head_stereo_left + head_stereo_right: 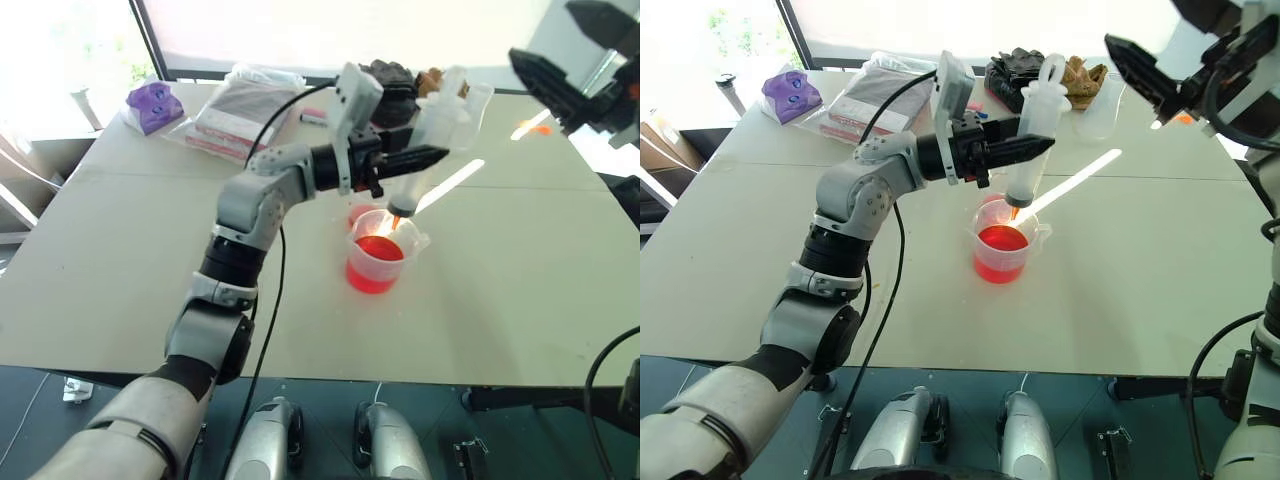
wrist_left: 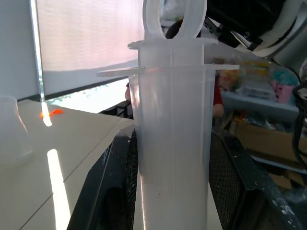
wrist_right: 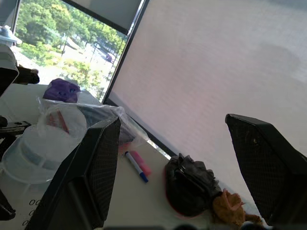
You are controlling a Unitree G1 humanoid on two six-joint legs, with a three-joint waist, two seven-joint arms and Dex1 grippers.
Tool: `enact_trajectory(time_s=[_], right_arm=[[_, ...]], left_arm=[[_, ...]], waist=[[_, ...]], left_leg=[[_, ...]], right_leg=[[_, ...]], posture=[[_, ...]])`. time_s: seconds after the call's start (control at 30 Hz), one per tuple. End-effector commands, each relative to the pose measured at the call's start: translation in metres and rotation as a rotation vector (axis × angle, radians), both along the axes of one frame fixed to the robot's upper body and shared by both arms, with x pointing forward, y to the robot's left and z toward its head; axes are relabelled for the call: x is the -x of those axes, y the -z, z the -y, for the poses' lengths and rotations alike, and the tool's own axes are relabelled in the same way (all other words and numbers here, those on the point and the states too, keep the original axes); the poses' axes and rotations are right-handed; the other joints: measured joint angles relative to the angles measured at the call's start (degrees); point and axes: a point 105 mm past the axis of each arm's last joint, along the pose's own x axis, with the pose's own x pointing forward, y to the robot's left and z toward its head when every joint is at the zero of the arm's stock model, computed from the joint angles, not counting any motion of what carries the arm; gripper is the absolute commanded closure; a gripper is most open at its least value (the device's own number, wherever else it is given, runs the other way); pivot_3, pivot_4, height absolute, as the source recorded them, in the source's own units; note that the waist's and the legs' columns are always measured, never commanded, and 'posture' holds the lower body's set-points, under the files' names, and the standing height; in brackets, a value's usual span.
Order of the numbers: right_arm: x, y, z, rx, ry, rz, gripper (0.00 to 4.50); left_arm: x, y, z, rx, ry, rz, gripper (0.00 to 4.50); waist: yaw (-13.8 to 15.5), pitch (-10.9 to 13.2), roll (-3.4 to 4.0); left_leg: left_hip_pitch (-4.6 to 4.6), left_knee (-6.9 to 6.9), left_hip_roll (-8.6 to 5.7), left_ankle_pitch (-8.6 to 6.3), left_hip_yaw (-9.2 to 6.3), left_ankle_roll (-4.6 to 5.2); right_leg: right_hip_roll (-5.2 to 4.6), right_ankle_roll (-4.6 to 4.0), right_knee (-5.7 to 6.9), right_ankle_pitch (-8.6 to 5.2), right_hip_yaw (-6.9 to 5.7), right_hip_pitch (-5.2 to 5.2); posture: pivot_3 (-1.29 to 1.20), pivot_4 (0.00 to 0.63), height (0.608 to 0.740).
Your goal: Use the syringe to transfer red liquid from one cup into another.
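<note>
The left gripper (image 1: 1040,146) is clenched on the syringe (image 1: 1035,140), held upright with its orange tip just above the red liquid (image 1: 1000,243) in the beaker (image 1: 1006,252); the right gripper (image 1: 1145,75), fingers spread and empty, hangs above and right of the beaker; no writing is legible.

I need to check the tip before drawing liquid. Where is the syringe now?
In the head views, the syringe stands upright at table centre, held by the left gripper, its orange tip just above the beaker of red liquid.
</note>
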Motion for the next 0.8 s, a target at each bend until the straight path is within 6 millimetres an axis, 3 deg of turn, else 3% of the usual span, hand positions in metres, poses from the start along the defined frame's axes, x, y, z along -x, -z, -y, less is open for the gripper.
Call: enact_trajectory(time_s=[0.03,0.23,0.37,0.8], right_arm=[[0.006,-0.003,-0.008,0.031,-0.039,0.028,0.85],[-0.002,0.022,-0.020,0.104,-0.074,-0.041,0.85],[-0.002,0.027,-0.025,0.096,-0.095,-0.052,0.85],[-0.005,0.063,-0.055,0.177,-0.169,-0.132,0.85]], left_arm=[[0.006,-0.008,0.000,0.009,0.009,0.067,2.95],[0.002,0.002,0.003,-0.009,-0.009,0.068,2.95],[0.005,0.008,0.004,-0.030,0.009,0.067,2.95],[0.006,0.060,0.010,-0.146,0.004,0.086,2.95]], waist=[[0.00,0.00,0.00],[0.07,0.00,0.00],[0.35,0.00,0.01],[0.50,-0.01,0.01]], left_leg=[[0.00,0.00,0.00,-0.02,-0.01,0.03],[0.00,0.01,0.00,-0.17,-0.02,0.28],[0.00,0.01,-0.01,-0.15,-0.02,0.26],[-0.03,0.01,-0.01,-0.17,-0.02,0.25]], right_leg=[[0.00,0.00,0.00,0.00,0.00,0.00],[-0.02,0.00,0.01,0.00,0.00,0.00],[-0.03,0.00,0.00,0.00,0.00,0.00],[-0.07,-0.03,-0.03,-0.01,0.00,-0.03]], posture=[[0.00,0.150,0.740],[0.00,0.150,0.740],[0.00,0.150,0.740],[0.00,0.150,0.740]])
